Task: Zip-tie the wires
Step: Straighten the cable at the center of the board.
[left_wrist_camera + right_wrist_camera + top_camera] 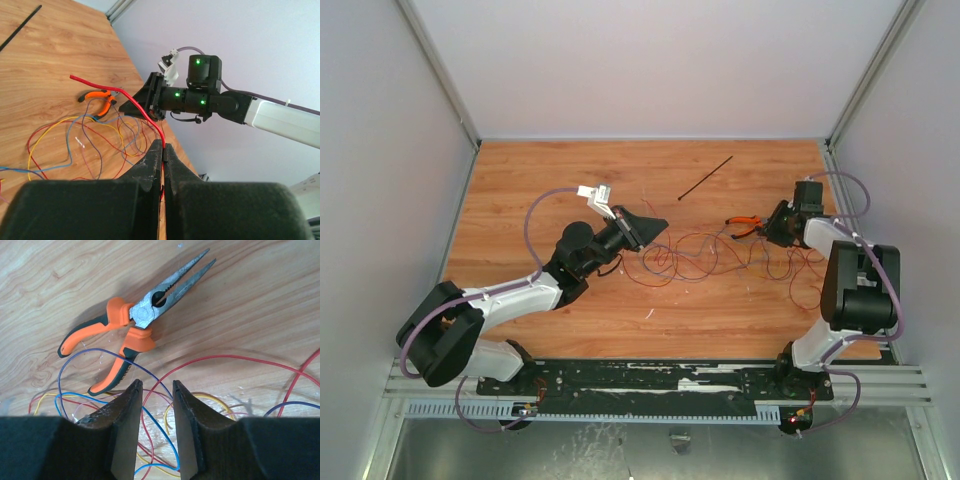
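Two end effectors over the wood-grain table (520, 180). Left end effector (163, 147) pinched tight on one thin red strand (115, 92), its free end arching up above the table. Right end effector (156, 385) narrowly parted, empty, hovering just above the loose tangle of thin red, yellow, blue and purple wires (720, 258) sprawled mid-table, beside the orange-handled needle-nose pliers (135, 325). Thin straight black plastic zip tie (705, 178) lying apart toward the far edge, not touching the wires.

Likely trouble from here:
- Dragging the whole tangle by the single pinched strand, or losing that strand if pulled against a snag.
- Closing the right end effector on too few strands, or knocking the pliers.
- Spreading the loops too wide for bundling under the zip tie.

Count: two end effectors, one zip tie, one pliers, one red strand held. Loose strands too tangled to number, at least four colours among them.
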{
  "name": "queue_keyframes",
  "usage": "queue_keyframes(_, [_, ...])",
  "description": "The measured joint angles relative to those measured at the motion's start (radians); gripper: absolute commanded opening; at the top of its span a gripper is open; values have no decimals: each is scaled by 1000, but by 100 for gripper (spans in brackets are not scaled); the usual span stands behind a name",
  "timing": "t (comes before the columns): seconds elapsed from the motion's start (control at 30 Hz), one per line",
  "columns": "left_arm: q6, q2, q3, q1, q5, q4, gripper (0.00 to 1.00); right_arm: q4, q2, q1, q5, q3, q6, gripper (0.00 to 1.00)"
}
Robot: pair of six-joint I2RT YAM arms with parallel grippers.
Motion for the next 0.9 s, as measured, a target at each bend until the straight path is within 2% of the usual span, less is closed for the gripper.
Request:
queue_keyframes(0.47, [0,10,0,0,7,3,0,-7,5,28,-7,-12,2,26])
queue_keyframes(0.9, [-1,11,0,0,12,7,0,-10,4,70,-6,-12,2,26])
